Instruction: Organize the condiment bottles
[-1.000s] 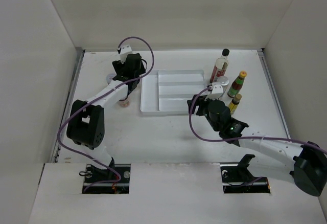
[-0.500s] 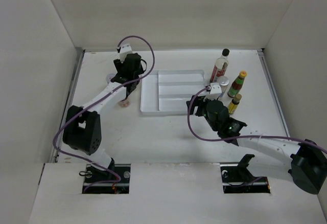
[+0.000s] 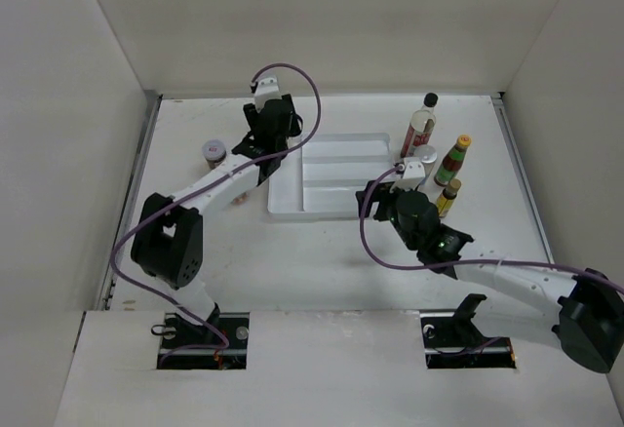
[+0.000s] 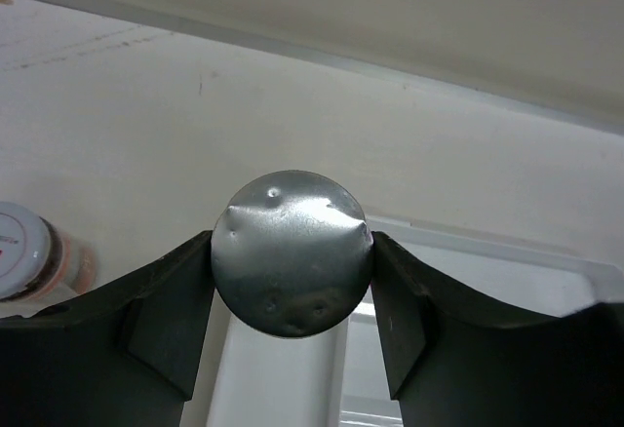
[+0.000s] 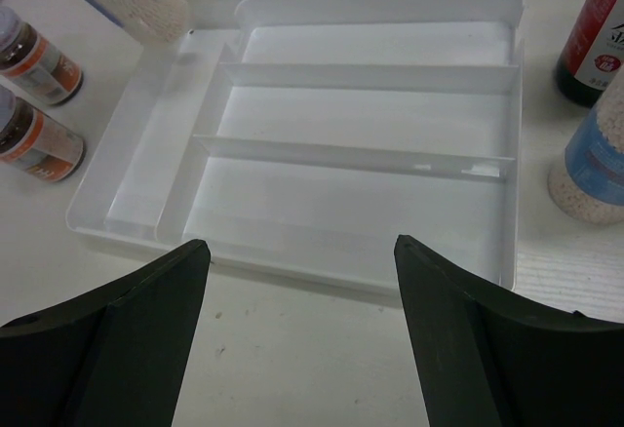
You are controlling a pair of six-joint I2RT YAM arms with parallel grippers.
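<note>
White walls close in a white table (image 3: 322, 252) on three sides, with both arms reaching out from its near edge. Mid-table lies a white compartmented tray (image 5: 390, 0), two long dividers across it and a narrow compartment down its left side. The right gripper (image 5: 300, 244) hangs just over the tray's near rim, its dark fingers (image 5: 146, 300) spread wide with nothing between them. The left gripper (image 4: 291, 266) is clamped on a grey-lidded shaker (image 4: 291, 242), one finger either side just under the dented metal lid; the right wrist view shows this shaker tilted at the tray's far left corner, and whether it touches the tray cannot be told. Right of the tray, a tall black-capped bottle (image 3: 420, 127) stands farthest back, then a yellow-capped red-labelled bottle (image 3: 453, 160), with a second shaker (image 5: 595, 154) just beside the tray's right wall. Nearest the arms on that side is a small dark yellow-capped bottle (image 3: 448, 196). Left of the tray, two squat red-labelled jars (image 5: 34, 52) sit close together.
</note>
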